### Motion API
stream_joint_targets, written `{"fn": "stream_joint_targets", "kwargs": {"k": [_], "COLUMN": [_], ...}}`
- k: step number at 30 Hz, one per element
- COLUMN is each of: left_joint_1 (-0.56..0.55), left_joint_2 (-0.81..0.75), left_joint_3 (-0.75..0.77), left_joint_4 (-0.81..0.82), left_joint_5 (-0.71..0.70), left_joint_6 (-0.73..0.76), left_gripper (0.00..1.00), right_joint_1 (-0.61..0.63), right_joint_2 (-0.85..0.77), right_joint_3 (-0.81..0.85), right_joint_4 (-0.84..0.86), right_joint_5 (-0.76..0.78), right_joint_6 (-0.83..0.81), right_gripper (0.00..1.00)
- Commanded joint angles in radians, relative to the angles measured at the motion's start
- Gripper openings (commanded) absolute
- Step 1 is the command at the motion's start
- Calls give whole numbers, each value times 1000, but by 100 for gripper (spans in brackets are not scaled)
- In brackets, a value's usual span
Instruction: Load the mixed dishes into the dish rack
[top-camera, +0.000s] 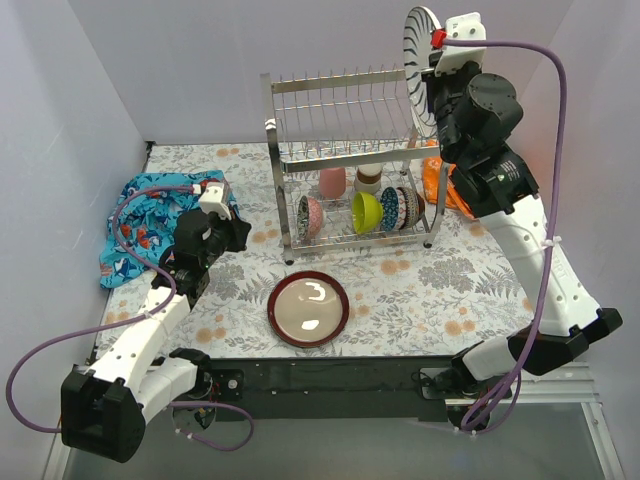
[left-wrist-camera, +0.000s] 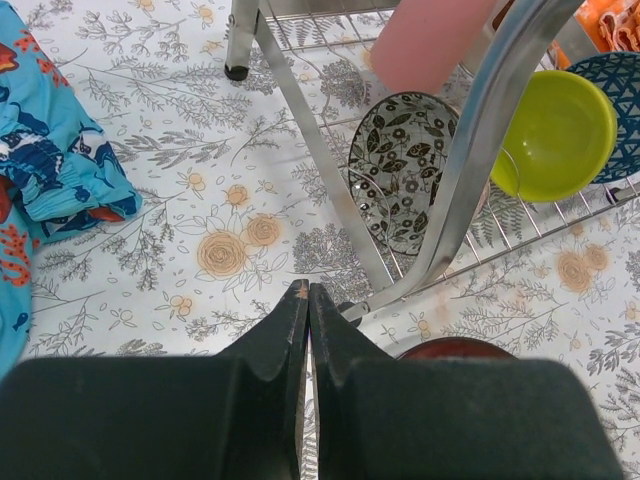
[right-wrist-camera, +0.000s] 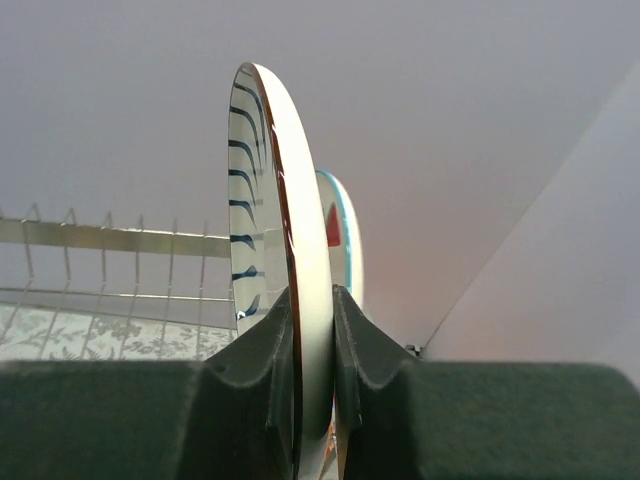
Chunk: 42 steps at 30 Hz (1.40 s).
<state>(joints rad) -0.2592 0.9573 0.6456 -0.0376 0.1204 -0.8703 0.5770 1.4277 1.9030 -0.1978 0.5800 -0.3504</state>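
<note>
Right gripper (right-wrist-camera: 306, 300) is clamping the near rim of a striped plate (right-wrist-camera: 262, 200), which is standing on edge with its face turned left. The plate is hanging just above the right end of the dish rack (top-camera: 340, 110), upper slots lying below and leftward. Left gripper (left-wrist-camera: 305, 295) is pinched shut on nothing, low by the rack's front-left leg, so the right arm is nearer.

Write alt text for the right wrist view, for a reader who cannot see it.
The right gripper clamps the near edge of a white plate with dark rim stripes, held upright and seen edge-on against a plain wall. Behind it to the left run the chrome wires of the dish rack, with floral table covering below.
</note>
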Motion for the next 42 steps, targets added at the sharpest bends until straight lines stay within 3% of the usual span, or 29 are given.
{"fn": "stream_joint_targets", "kwargs": {"k": [1, 32, 34, 35, 39, 42], "left_joint_1": [0, 0, 0, 0, 0, 0], "left_joint_2": [-22, -12, -11, -9, 6, 12], "left_joint_3": [-12, -57, -57, -57, -70, -89], "left_joint_4": [10, 21, 18, 12, 1, 4], "left_joint_5": [19, 39, 57, 79, 202, 317], "left_joint_6": [-24, -53, -53, -55, -36, -13], "left_gripper": [0, 1, 10, 26, 52, 61], "right_joint_1": [1, 34, 34, 34, 35, 46], "right_joint_2": [-55, 142, 143, 142, 113, 83], "right_joint_3": [4, -6, 10, 34, 68, 80], "right_joint_4": [259, 112, 88, 52, -20, -81], "right_joint_5": [130, 265, 248, 236, 150, 89], "right_joint_6": [-53, -2, 23, 34, 60, 44], "right_gripper": [1, 1, 17, 23, 56, 63]}}
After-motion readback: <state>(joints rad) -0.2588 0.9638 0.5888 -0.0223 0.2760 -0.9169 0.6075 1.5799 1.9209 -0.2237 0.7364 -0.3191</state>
